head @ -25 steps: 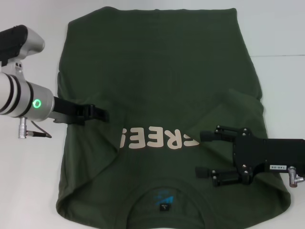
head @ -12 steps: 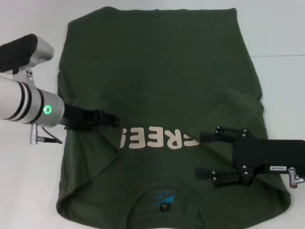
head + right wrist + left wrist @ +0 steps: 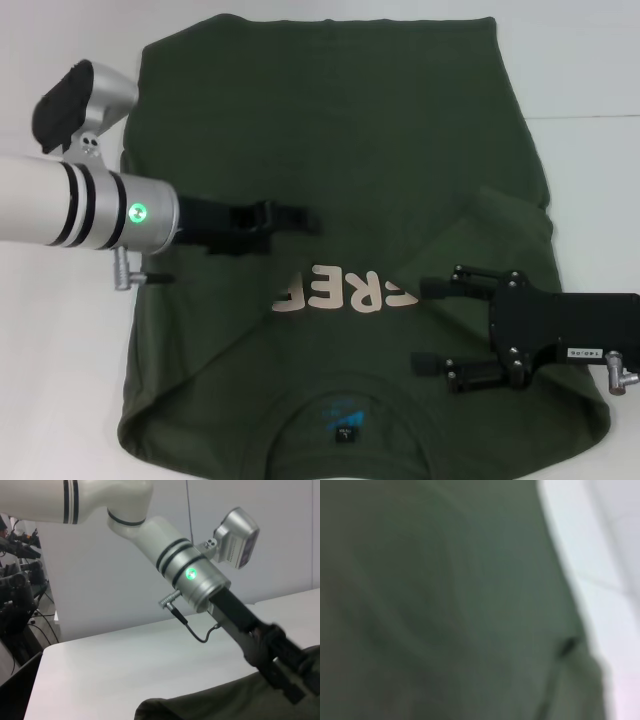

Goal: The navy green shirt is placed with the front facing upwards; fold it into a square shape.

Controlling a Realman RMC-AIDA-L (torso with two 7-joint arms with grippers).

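Head view shows me the navy green shirt spread over the white surface, collar at the near edge and hem at the far edge, covering most of the middle. Its right sleeve is folded inward onto the body, making a diagonal flap on the right side. On the left, a fold of cloth covers the end of the cream letters, so I read only part of the word.

My left claw reaches in from the left and sits over the shirt's middle, just beyond the letters. Its fingers are spread apart, but I cannot tell whether any cloth is pinched between them.

My right claw hovers well above the shirt's near right part, just right of the letters, with its two fingers spread apart and nothing between them.

Left wrist view gives me only blurred green cloth beside a strip of white surface. Right wrist view shows the left arm angling down to the shirt's edge.
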